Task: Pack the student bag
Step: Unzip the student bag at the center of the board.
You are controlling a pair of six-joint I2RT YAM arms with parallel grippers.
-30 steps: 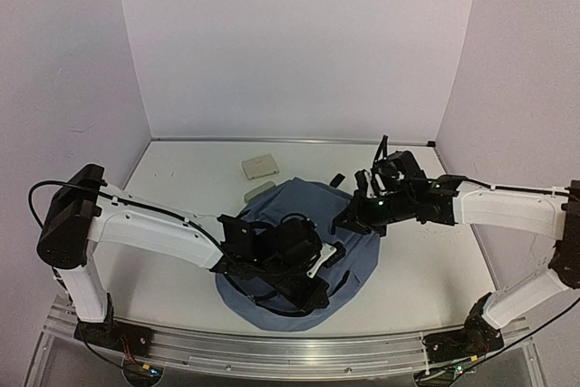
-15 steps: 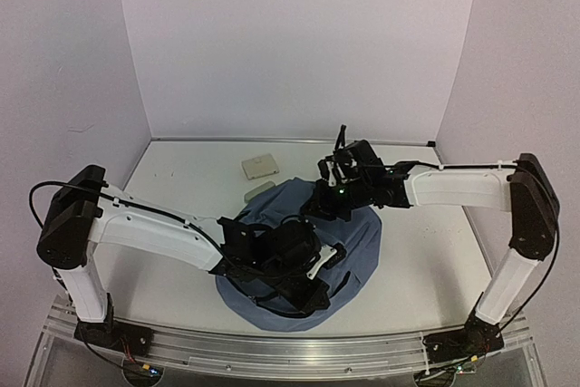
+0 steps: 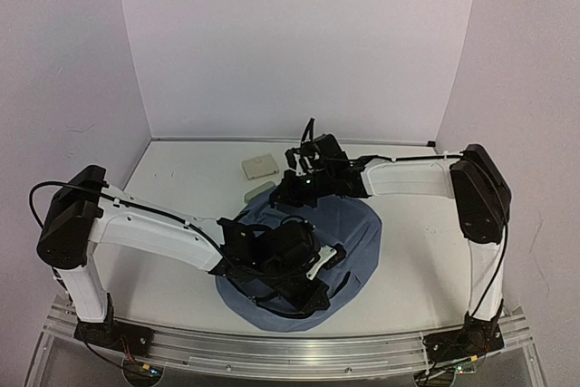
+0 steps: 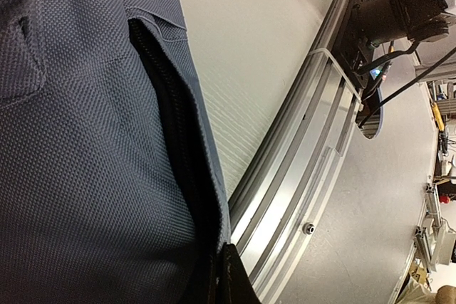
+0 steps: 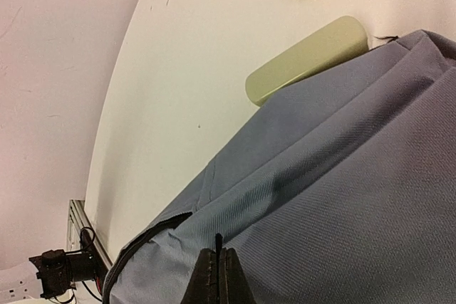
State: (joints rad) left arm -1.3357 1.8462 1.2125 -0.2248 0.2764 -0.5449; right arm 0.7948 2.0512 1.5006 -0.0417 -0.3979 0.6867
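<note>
Shows the left fingers (image 4: 226,275) pressed fully together at the zip edge (image 4: 167,126) of the student bag (image 4: 85,140); cannot tell whether cloth is pinched between them. Shows the right fingers (image 5: 217,279) likewise closed tight, low over the bag's grey-blue cloth, with a thin dark sliver (image 5: 217,238) poking up at the tips, too small to name. Places the bag in the middle of the worktop (image 3: 181,178), left fingers toward its 6 o'clock side, right fingers at its 12 o'clock edge. Finds a pale green case (image 5: 306,58) at the bag's 11 o'clock, one end hidden by the rim, and a tan flat box (image 3: 259,166) just beyond.
</note>
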